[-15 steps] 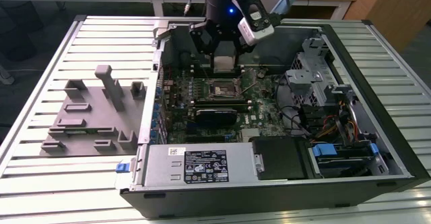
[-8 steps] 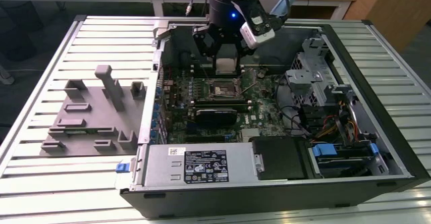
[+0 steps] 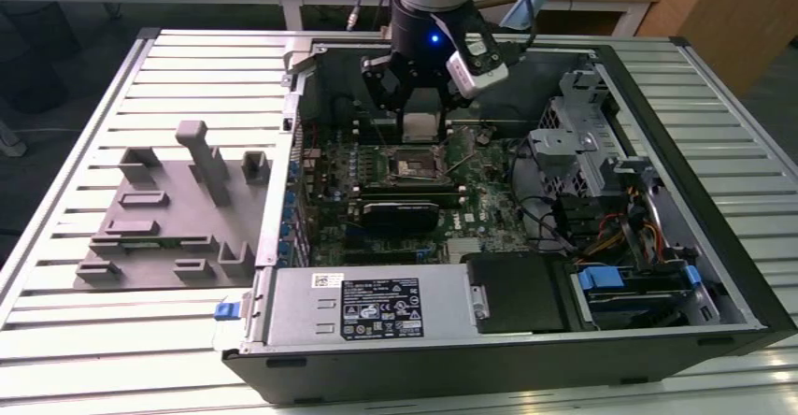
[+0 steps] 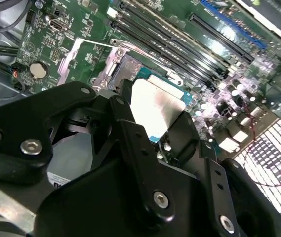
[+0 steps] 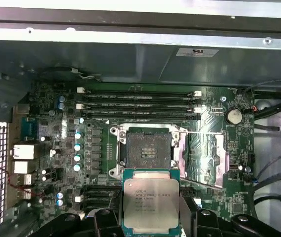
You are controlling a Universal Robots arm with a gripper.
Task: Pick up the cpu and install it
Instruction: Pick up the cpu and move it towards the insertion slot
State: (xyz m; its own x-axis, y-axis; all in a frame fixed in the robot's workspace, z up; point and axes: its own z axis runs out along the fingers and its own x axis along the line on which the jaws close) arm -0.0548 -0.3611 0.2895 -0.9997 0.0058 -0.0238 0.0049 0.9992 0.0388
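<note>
The hand is clamped on the cpu, which is held aloft near the empty socket. Transport is judged underway, and square alignment over the socket is called for.

The gripper, clamping the cpu, is hanging inside the open case, just beside the socket, whose bare contact field is lying open to approach from above. The hinged load plate is lying flipped back on 1 side of the socket. A row of capacitors is standing on the opposite side, and memory slots are running along a 3rd. The drive cage and cables are crowding the exterior view's right.
</note>
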